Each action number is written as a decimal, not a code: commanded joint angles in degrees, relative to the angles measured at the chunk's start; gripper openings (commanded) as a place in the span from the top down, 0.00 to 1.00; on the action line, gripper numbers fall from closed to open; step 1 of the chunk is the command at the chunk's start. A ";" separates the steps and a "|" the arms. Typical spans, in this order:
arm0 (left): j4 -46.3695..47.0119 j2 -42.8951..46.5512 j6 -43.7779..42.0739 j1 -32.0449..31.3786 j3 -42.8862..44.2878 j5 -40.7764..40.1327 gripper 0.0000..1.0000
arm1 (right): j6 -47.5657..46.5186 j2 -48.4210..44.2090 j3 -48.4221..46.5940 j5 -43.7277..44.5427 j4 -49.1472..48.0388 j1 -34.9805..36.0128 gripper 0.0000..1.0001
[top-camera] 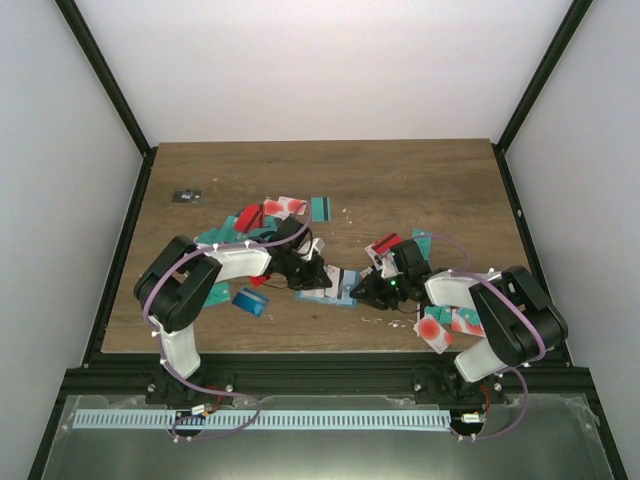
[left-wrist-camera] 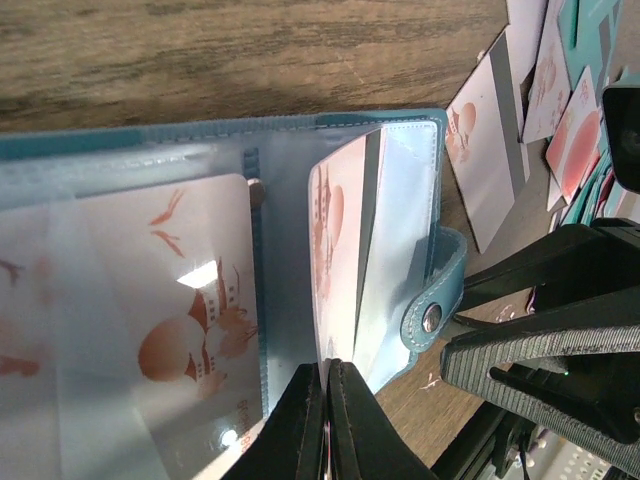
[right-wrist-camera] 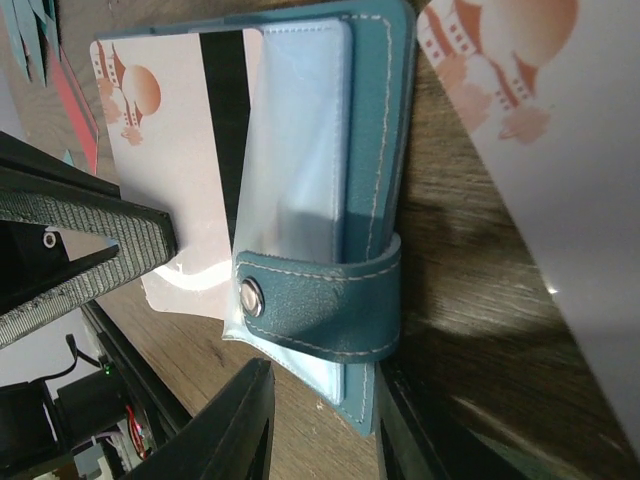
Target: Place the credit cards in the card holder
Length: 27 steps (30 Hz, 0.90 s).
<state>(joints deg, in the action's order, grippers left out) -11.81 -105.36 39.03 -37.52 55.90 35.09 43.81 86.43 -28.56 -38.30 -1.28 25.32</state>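
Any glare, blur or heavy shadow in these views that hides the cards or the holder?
Left wrist: a bright glare patch on a clear pocket of the card holder; the left gripper is soft at the bottom edge. Right wrist: the loose white card is blurred; the holder shadows the table. Top external: even light, no glare.

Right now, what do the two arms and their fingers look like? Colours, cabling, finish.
They look alike. The left arm and right arm have black joint housings, white links and black bases. A thin purple cable loops along each. The left fingers and right fingers are black and tapered, with finely ribbed faces. No markings are readable.
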 commanded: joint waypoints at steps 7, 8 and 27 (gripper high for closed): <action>-1.64 -1.18 0.31 -2.17 -1.52 -2.40 0.96 | 0.33 1.20 -0.65 -1.24 -0.28 0.04 0.70; -1.68 -1.38 0.20 -2.30 -1.39 -2.25 0.96 | 0.20 1.27 -0.81 -1.25 -0.23 0.00 0.70; -3.22 -5.01 -1.04 -3.86 1.84 0.49 0.96 | -2.91 2.43 -4.38 -1.42 0.42 -0.01 0.70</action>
<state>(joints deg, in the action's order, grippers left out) -11.99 -107.63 37.93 -39.77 58.00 35.90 42.44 87.85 -30.41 -39.46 0.82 25.30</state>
